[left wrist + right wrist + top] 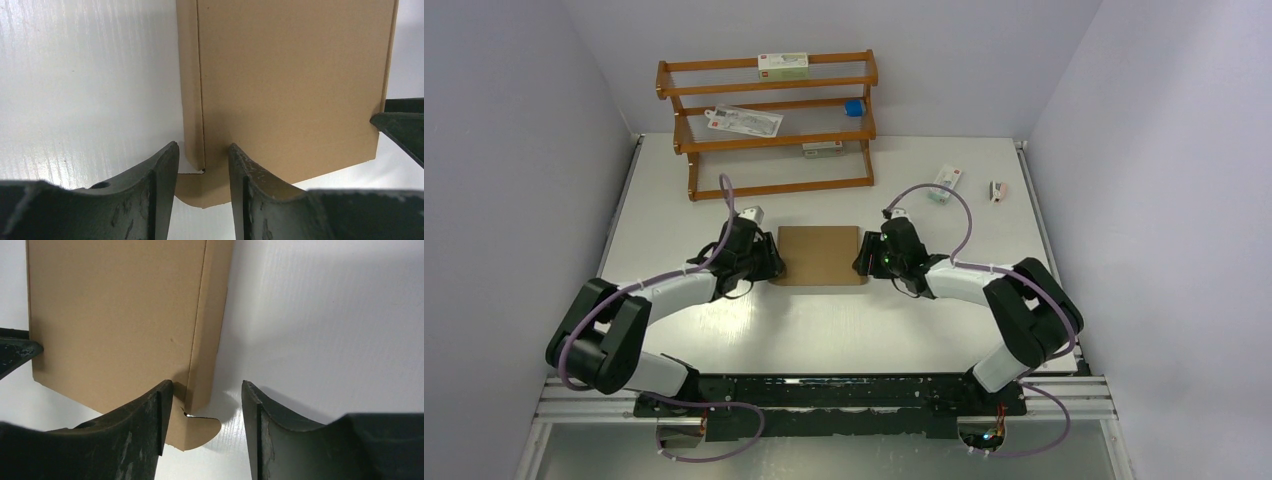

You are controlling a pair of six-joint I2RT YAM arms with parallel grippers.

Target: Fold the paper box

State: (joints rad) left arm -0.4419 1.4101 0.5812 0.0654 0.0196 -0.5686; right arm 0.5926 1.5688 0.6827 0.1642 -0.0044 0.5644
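Note:
The paper box [820, 255] is plain brown cardboard, lying flat and folded shut in the middle of the table. My left gripper [772, 262] sits at its left side and is open. In the left wrist view the jaws [204, 165] straddle the box's near left corner, where a side wall and a rounded tab [200, 192] show. My right gripper [864, 262] sits at the box's right side, open. In the right wrist view the jaws [207, 400] straddle the near right corner and its rounded tab [200, 432]. Neither gripper holds anything.
A wooden rack [769, 120] stands at the back of the table with small cartons and a blue object [854, 107] on its shelves. A white-and-green carton [944, 184] and a small item [997, 190] lie at the back right.

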